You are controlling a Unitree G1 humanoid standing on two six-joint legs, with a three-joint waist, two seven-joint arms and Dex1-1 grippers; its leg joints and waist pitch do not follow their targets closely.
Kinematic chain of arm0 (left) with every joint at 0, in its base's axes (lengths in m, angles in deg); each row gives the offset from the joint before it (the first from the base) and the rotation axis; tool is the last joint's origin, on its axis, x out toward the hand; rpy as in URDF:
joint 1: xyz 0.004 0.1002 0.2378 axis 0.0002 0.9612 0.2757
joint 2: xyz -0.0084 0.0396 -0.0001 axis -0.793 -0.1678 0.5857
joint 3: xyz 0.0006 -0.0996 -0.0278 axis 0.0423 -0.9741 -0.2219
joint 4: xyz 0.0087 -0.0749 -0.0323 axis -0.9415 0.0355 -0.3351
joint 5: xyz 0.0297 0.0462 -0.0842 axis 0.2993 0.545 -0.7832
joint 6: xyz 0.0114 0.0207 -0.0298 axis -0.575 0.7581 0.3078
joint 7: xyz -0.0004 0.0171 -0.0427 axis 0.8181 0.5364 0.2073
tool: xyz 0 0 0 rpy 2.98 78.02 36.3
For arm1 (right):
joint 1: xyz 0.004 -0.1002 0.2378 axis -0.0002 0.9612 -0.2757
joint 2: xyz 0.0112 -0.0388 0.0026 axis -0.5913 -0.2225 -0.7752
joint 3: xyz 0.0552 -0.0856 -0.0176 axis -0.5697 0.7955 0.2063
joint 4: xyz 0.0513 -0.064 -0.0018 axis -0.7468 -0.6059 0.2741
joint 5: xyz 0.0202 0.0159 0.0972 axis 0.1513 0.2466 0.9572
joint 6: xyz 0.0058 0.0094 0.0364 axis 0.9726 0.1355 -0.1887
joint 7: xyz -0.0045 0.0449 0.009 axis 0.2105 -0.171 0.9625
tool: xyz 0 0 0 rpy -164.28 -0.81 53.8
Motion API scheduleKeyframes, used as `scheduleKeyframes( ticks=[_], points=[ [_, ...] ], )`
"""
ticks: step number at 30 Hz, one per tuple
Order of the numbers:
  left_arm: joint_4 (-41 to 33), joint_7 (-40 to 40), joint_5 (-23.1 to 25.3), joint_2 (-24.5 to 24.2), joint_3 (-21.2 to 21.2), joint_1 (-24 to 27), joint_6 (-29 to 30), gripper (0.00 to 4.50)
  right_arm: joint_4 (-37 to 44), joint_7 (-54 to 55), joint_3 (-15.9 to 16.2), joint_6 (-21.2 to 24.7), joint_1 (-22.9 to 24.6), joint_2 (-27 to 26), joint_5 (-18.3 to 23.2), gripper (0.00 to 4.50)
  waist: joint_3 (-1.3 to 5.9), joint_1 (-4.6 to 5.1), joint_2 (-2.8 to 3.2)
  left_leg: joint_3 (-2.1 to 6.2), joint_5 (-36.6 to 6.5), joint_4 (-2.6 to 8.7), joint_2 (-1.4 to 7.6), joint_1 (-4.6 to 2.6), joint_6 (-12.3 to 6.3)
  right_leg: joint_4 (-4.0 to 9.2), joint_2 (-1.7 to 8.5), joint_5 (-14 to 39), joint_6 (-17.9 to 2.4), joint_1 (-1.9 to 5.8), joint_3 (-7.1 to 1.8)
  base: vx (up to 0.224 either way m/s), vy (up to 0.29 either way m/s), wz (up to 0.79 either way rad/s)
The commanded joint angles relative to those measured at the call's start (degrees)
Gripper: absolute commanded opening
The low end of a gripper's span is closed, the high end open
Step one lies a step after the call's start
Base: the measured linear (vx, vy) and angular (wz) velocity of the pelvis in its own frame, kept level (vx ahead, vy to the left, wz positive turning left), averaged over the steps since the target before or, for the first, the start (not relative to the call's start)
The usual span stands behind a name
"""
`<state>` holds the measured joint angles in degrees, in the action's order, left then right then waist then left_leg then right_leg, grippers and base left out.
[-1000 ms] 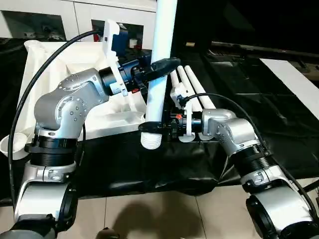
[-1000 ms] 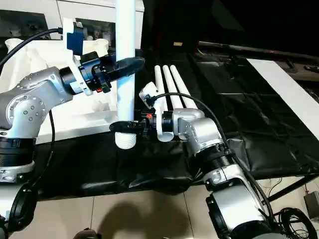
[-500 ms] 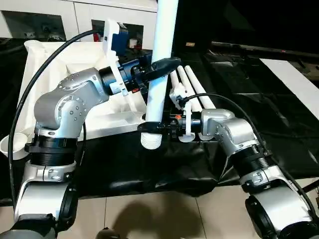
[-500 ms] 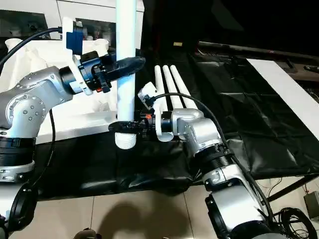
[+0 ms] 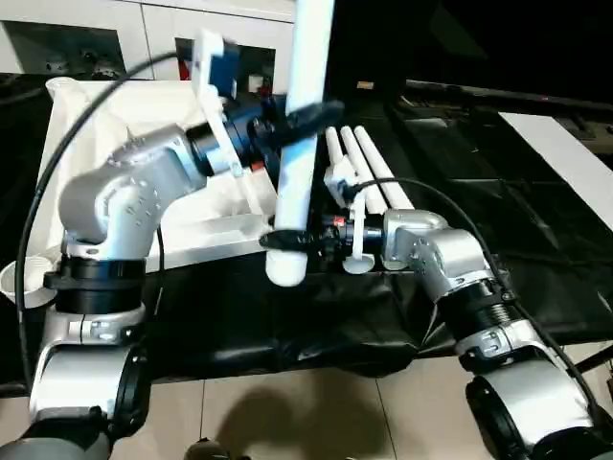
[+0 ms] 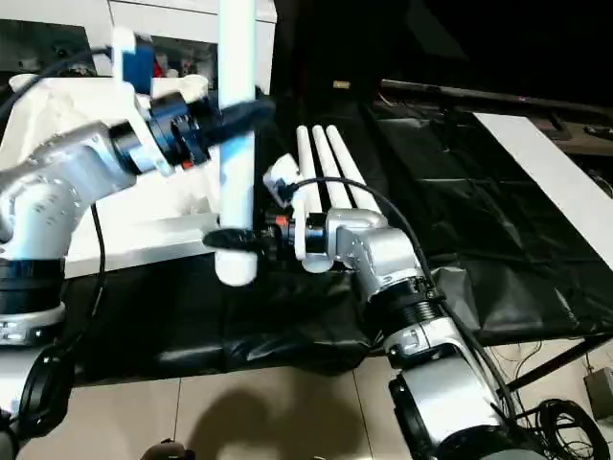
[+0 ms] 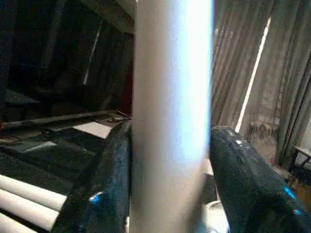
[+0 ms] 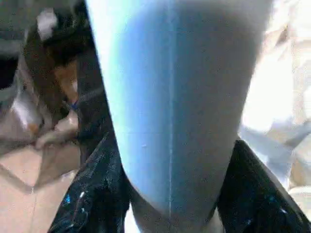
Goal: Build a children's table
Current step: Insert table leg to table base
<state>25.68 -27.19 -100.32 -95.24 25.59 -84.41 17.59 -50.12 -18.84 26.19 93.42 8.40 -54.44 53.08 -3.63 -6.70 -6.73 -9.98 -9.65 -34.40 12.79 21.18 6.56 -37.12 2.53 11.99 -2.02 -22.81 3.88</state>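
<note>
Left gripper (image 5: pixel 305 117), right gripper (image 5: pixel 284 240) — both clasping upright leg (image 5: pixel 299 144)

A: Room check. What's under the rig?

B: Black-draped table (image 5: pixel 239 321), cloth wrinkled and glossy, hanging over the front edge. Beige tiled floor (image 5: pixel 316 417) below, with shadows on it.

A: Behind?

B: White cabinets (image 5: pixel 115 29) along the back on the left, dark open compartments in them. Right side of the background is very dark. A pale flat panel (image 6: pixel 546 158) runs diagonally at far right.

A: Cabling? Windows?

B: Black cables on the floor (image 6: pixel 560 422), bottom right. Left wrist view shows grey curtains (image 7: pixel 257 77), a bright slit of light between them.
</note>
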Motion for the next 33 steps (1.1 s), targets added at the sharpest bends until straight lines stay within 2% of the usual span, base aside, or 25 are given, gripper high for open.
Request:
scheduleKeyframes(
  ticks=[1,6,9,10,11,13,14,15,16,17,18,19,20,21,22,23,24,25,27,28,29,30,31,32,33],
  points=[
    [0.2,1.6,-1.9,2.4,-2.9,0.2,-4.5,3.01,1.8,2.0,-4.8,0.9,0.0,0.4,3.2,1.90,4.66,-0.06,1.69,0.05,-4.0,3.44,0.82,-0.89,1.24,3.19,4.98,-4.7,-12.1,3.86,-3.05,0.000,0.000,0.00],
    [0.7,4.8,-16.8,9.2,-14.8,1.2,-6.3,3.04,5.5,5.3,-11.6,0.7,1.1,-0.6,8.9,1.86,4.69,-0.14,1.53,0.00,-4.3,3.25,0.56,-0.53,0.94,3.18,4.96,-4.9,-12.5,4.06,-3.03,0.000,0.000,0.00],
    [-1.0,7.1,-20.2,10.8,-17.8,2.4,-7.1,3.04,7.4,8.4,-12.8,-0.7,2.2,-0.3,8.2,1.86,4.73,-0.12,1.81,0.08,-4.8,3.31,0.54,-0.67,1.10,3.17,4.73,-4.6,-12.2,3.96,-2.92,0.000,0.000,0.00],
    [-2.1,10.0,-18.0,10.6,-18.2,3.6,-7.5,3.04,8.4,11.9,-13.1,-2.2,2.9,0.2,6.1,1.86,4.69,-0.03,2.26,0.11,-5.2,3.35,0.55,-0.75,1.09,3.39,4.65,-3.7,-11.6,3.93,-2.89,0.000,0.000,0.00],
    [-2.7,11.9,-12.8,9.0,-16.5,5.2,-7.7,3.04,9.2,14.4,-12.8,-2.9,3.6,1.0,3.8,1.86,4.68,0.10,1.99,0.16,-5.0,3.41,0.76,-0.84,1.41,3.41,4.65,-3.8,-10.8,3.85,-2.90,0.000,0.000,0.00],
    [-3.7,14.8,-4.4,6.0,-13.5,8.0,-7.8,3.04,11.0,18.3,-12.2,-3.9,4.9,2.3,0.2,1.86,4.65,0.21,2.32,0.27,-4.3,3.56,0.80,-1.21,1.80,3.54,4.51,-2.8,-8.4,3.72,-2.83,0.000,0.000,0.00],
    [-6.4,18.4,9.5,0.4,-8.1,14.7,-9.4,3.04,16.9,25.8,-13.3,-5.7,8.7,3.0,-5.0,1.86,4.53,0.11,2.65,0.58,-3.8,3.80,1.16,-1.18,2.29,3.69,4.63,-1.8,-6.0,3.76,-2.81,0.000,0.000,0.00],
    [-7.8,19.7,14.5,-1.4,-6.4,17.9,-10.5,3.04,20.2,28.6,-14.0,-6.5,10.9,3.0,-6.8,1.86,4.48,0.03,2.81,0.67,-4.1,3.91,1.24,-1.22,2.52,3.65,4.74,-1.2,-4.7,3.72,-2.79,0.000,0.000,0.00],
    [-8.1,19.9,15.4,-1.7,-6.0,18.5,-10.8,3.04,20.8,29.1,-14.1,-6.6,11.3,3.0,-7.1,1.86,4.43,0.44,2.48,0.43,-3.9,3.81,0.94,-1.30,2.69,3.67,4.43,-1.2,-3.4,3.60,-2.91,0.000,0.000,0.00],
    [-8.8,20.3,17.2,-2.1,-5.7,20.0,-12.1,3.04,22.6,30.3,-13.8,-7.1,12.5,3.1,-8.7,1.86,4.55,0.51,2.55,0.32,-4.3,3.71,0.77,-1.47,2.72,3.68,4.36,-0.6,-3.7,3.54,-2.98,0.000,0.000,0.00],
    [-11.0,22.3,22.8,-2.8,-5.1,25.0,-16.8,3.04,28.7,33.6,-12.3,-9.3,17.1,3.5,-14.5,1.86,4.67,0.15,2.92,0.62,-3.3,3.79,1.00,-1.18,2.75,3.88,4.56,-1.2,-4.2,3.73,-2.98,0.000,0.000,0.00],
    [-12.4,24.1,23.8,-1.8,-5.8,27.1,-18.4,3.04,30.7,34.6,-12.4,-7.9,19.4,3.0,-14.5,1.86,4.40,0.31,3.09,0.43,-4.0,3.84,0.83,-1.02,2.89,3.74,4.34,-2.5,-4.5,3.53,-3.05,0.000,0.000,0.00],
    [-13.4,26.6,24.3,0.2,-7.1,28.9,-19.8,3.04,32.3,35.7,-12.6,-7.7,21.9,1.6,-14.3,1.86,4.29,0.14,2.33,2.48,-6.0,4.86,-0.57,1.84,-0.72,3.48,5.48,-1.8,-4.9,5.88,-0.64,0.000,0.000,0.00],
    [-13.4,26.6,24.3,0.2,-7.1,28.9,-19.8,3.04,32.3,35.7,-12.6,-7.7,21.9,1.6,-14.3,1.86,4.46,0.47,3.60,2.73,-7.4,5.36,-0.66,2.00,-3.57,4.21,5.79,0.1,-4.7,5.98,0.13,-0.031,0.000,0.30],
    [-13.5,28.8,24.7,1.9,-7.1,30.4,-21.8,3.04,32.7,36.9,-12.7,-8.2,24.4,-0.4,-13.4,1.86,4.20,0.38,4.24,2.70,-9.9,4.11,-1.42,1.55,-8.92,6.18,8.86,5.1,-7.0,5.45,0.55,-0.045,0.010,0.53],
    [-13.5,30.2,25.0,2.9,-7.0,31.3,-23.2,3.04,32.8,37.7,-12.6,-8.7,25.9,-1.7,-12.8,1.86,4.16,0.40,3.78,2.85,-9.4,3.09,-1.43,2.41,-11.20,7.48,11.09,7.6,-8.1,6.50,0.05,-0.045,0.010,0.53],
    [-12.2,32.2,25.5,3.9,-6.3,31.7,-24.6,3.04,32.2,38.7,-11.8,-10.3,27.0,-2.6,-12.7,1.86,3.56,-0.67,3.91,3.61,-7.9,0.09,-0.58,3.35,-11.66,10.28,15.78,18.4,-7.0,7.43,-0.38,-0.021,0.053,0.46],
    [-8.9,34.0,28.0,4.3,-4.1,31.5,-28.1,3.04,30.5,39.7,-10.9,-12.3,27.4,-3.0,-12.7,1.86,3.12,-0.79,3.43,4.13,-6.9,-3.16,0.37,3.95,-10.16,12.15,19.53,27.4,-5.3,7.83,-0.38,-0.010,0.042,0.23],
    [-7.1,34.5,29.7,4.2,-2.9,31.2,-30.2,3.04,29.6,40.1,-10.7,-13.0,27.3,-3.1,-12.9,1.86,2.92,-0.66,4.01,4.97,-6.3,-6.10,1.17,5.09,-8.71,12.93,22.19,32.3,-3.0,8.89,0.75,-0.032,0.157,0.34],
    [-5.6,37.2,32.9,3.7,-0.7,31.0,-31.2,3.04,29.2,40.6,-10.5,-13.4,27.5,-3.3,-13.0,1.86,2.75,-0.47,4.61,4.98,-6.4,-4.37,1.29,4.37,-9.46,12.67,20.14,31.3,-3.6,9.25,2.95,-0.045,0.309,0.57],
    [-5.5,37.3,33.1,3.8,-0.6,30.9,-31.2,3.04,29.1,40.6,-10.5,-13.5,27.5,-3.3,-13.0,1.86,2.95,-0.41,5.37,4.73,-5.6,-2.64,0.79,4.06,-10.58,11.79,17.59,29.7,-4.4,9.75,4.26,-0.027,0.230,0.44],
    [-4.2,38.5,34.5,4.0,0.6,30.5,-32.0,3.04,28.4,41.2,-10.4,-13.8,27.5,-3.3,-13.5,1.86,3.25,0.93,7.49,4.56,-4.6,3.11,-0.57,0.85,-14.31,6.30,7.22,23.2,-4.9,7.55,8.33,-0.026,0.206,0.68],
    [-3.6,39.7,35.6,5.3,0.9,30.2,-32.0,3.04,28.1,41.6,-9.7,-14.3,27.7,-3.0,-15.0,1.86,4.22,3.55,9.34,8.36,-5.5,4.16,-0.54,-3.30,-16.31,-3.17,-0.04,14.1,-5.8,2.28,7.47,-0.018,0.210,0.71],
    [-3.1,40.2,36.3,6.4,1.1,29.9,-32.2,3.04,27.8,42.0,-9.4,-14.7,27.8,-2.9,-16.2,1.86,4.69,4.60,8.53,9.39,-1.4,3.13,0.69,-3.40,-13.84,-4.17,-0.14,9.6,-4.7,0.80,5.18,-0.018,0.210,0.71],
    [-3.1,40.2,36.3,6.4,1.1,29.9,-32.2,3.04,27.8,42.0,-9.4,-14.7,27.8,-2.9,-16.2,1.86,4.63,3.83,8.93,10.20,3.0,3.11,1.03,-2.30,-8.89,-4.86,0.18,6.6,-4.1,0.53,4.03,-0.031,0.212,0.57]
  ],
)
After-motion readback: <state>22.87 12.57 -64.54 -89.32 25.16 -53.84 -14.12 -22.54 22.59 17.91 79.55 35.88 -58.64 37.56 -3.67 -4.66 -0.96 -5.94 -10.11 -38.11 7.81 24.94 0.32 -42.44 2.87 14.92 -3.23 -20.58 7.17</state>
